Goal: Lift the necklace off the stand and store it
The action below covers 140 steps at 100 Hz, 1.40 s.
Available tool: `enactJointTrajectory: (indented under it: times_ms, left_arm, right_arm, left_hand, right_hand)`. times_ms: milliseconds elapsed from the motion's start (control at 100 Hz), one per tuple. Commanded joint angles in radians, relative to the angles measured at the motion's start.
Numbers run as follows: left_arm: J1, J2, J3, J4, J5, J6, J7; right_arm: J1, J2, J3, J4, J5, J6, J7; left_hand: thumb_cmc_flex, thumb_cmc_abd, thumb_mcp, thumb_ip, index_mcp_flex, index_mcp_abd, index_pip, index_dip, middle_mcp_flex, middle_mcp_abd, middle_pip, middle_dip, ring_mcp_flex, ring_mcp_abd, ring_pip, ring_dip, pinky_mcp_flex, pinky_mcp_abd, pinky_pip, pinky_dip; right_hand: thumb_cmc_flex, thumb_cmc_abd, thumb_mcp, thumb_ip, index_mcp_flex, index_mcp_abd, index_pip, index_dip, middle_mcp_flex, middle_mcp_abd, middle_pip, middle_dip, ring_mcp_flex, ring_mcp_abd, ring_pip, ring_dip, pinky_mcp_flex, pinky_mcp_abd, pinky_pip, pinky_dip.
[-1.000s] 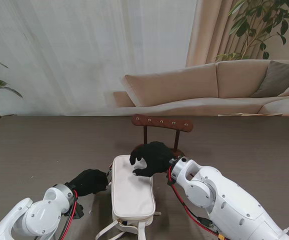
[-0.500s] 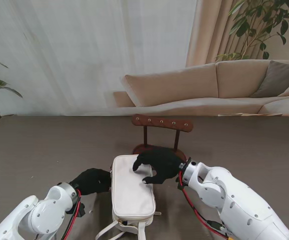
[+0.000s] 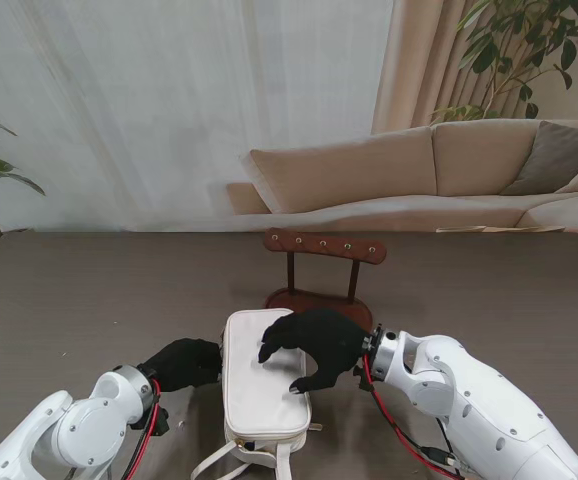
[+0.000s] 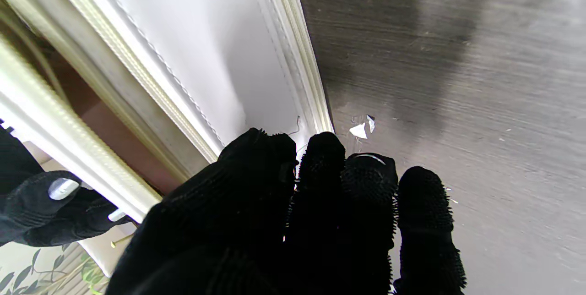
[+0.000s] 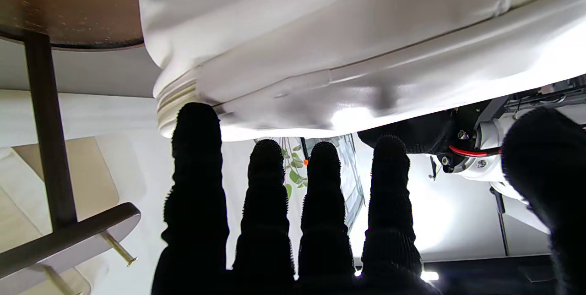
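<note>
A white zip bag point(image 3: 264, 385) lies on the table between my hands. Behind it stands the wooden stand point(image 3: 324, 246), a bar of pegs on two posts; I see no necklace on it or in any view. My right hand point(image 3: 314, 345) hovers over the bag's top, fingers spread and holding nothing; the right wrist view shows its fingers point(image 5: 293, 212) just off the bag point(image 5: 320, 34). My left hand point(image 3: 184, 363) is at the bag's left edge. In the left wrist view its fingers point(image 4: 320, 203) are closed together against the zip edge of the bag point(image 4: 192, 47).
The bag's straps point(image 3: 234, 460) trail toward me at the table's near edge. The stand's round base point(image 3: 309, 298) sits just beyond the bag's far end. A sofa point(image 3: 419, 170) and plants stand beyond the table.
My right hand has slid from the bag's far end toward me and now hangs over the bag's middle. The left hand has stayed at the bag's left edge.
</note>
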Motion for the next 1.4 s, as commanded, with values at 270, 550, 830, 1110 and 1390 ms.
enactJointTrajectory:
  times_ms: [270, 550, 830, 1110, 1390]
  left_arm:
    - [0.051, 0.002, -0.049, -0.042, -0.025, -0.03, -0.024]
    - [0.058, 0.009, -0.068, -0.05, -0.07, -0.047, -0.071]
    - [0.074, 0.021, -0.093, -0.076, -0.084, -0.062, -0.134]
    - [0.135, 0.023, -0.139, -0.133, -0.094, -0.065, -0.152]
    - [0.221, 0.018, -0.212, -0.199, -0.042, -0.066, -0.139]
  right_arm:
    - [-0.004, 0.01, -0.026, -0.014, -0.007, -0.022, 0.06]
    - [0.017, 0.019, -0.069, -0.011, 0.007, -0.012, 0.12]
    - [0.039, 0.023, -0.109, -0.015, 0.051, 0.031, 0.186]
    - [0.059, 0.027, -0.146, -0.015, 0.101, 0.076, 0.252]
    - [0.064, 0.031, -0.151, -0.007, 0.118, 0.08, 0.278]
  left_hand:
    - [0.026, 0.015, 0.083, -0.058, -0.002, -0.018, 0.167, 0.064, 0.043, -0.022, 0.055, 0.042, -0.011, -0.072, 0.099, 0.051, 0.013, -0.021, 0.054, 0.019]
    - [-0.009, -0.013, 0.147, -0.082, 0.015, -0.032, 0.192, 0.079, 0.069, -0.031, 0.076, 0.061, 0.005, -0.095, 0.15, 0.051, 0.025, -0.018, 0.056, 0.017]
    - [-0.06, -0.043, 0.235, -0.119, 0.028, -0.054, 0.216, 0.089, 0.092, -0.048, 0.087, 0.073, 0.019, -0.118, 0.181, 0.051, 0.043, -0.015, 0.055, 0.01]
    - [-0.058, -0.044, 0.238, -0.116, 0.029, -0.053, 0.209, 0.082, 0.088, -0.044, 0.074, 0.07, 0.01, -0.109, 0.174, 0.051, 0.038, -0.018, 0.048, 0.006]
    - [-0.046, -0.041, 0.224, -0.107, 0.031, -0.058, 0.195, 0.072, 0.083, -0.046, 0.05, 0.067, 0.0, -0.094, 0.138, 0.051, 0.026, -0.02, 0.034, -0.002]
  right_hand:
    - [-0.092, -0.065, -0.007, -0.051, -0.147, 0.028, -0.061, -0.077, -0.141, 0.009, -0.058, -0.032, -0.125, -0.004, -0.042, -0.028, -0.501, -0.024, -0.076, -0.051]
    - [-0.108, -0.022, -0.031, -0.057, -0.203, 0.045, -0.083, -0.124, -0.189, 0.024, -0.088, -0.05, -0.185, 0.004, -0.068, -0.046, -0.531, -0.035, -0.148, -0.047]
    - [-0.09, 0.009, -0.068, -0.048, -0.205, 0.04, -0.077, -0.146, -0.182, 0.03, -0.091, -0.055, -0.175, 0.009, -0.076, -0.046, -0.527, -0.034, -0.179, -0.022]
    - [-0.066, 0.05, -0.119, -0.039, -0.202, 0.036, -0.073, -0.157, -0.172, 0.032, -0.098, -0.058, -0.167, 0.012, -0.083, -0.043, -0.525, -0.037, -0.199, 0.0]
    - [-0.055, 0.067, -0.14, -0.034, -0.179, 0.03, -0.062, -0.154, -0.15, 0.028, -0.088, -0.053, -0.147, 0.023, -0.079, -0.037, -0.514, -0.034, -0.204, 0.015]
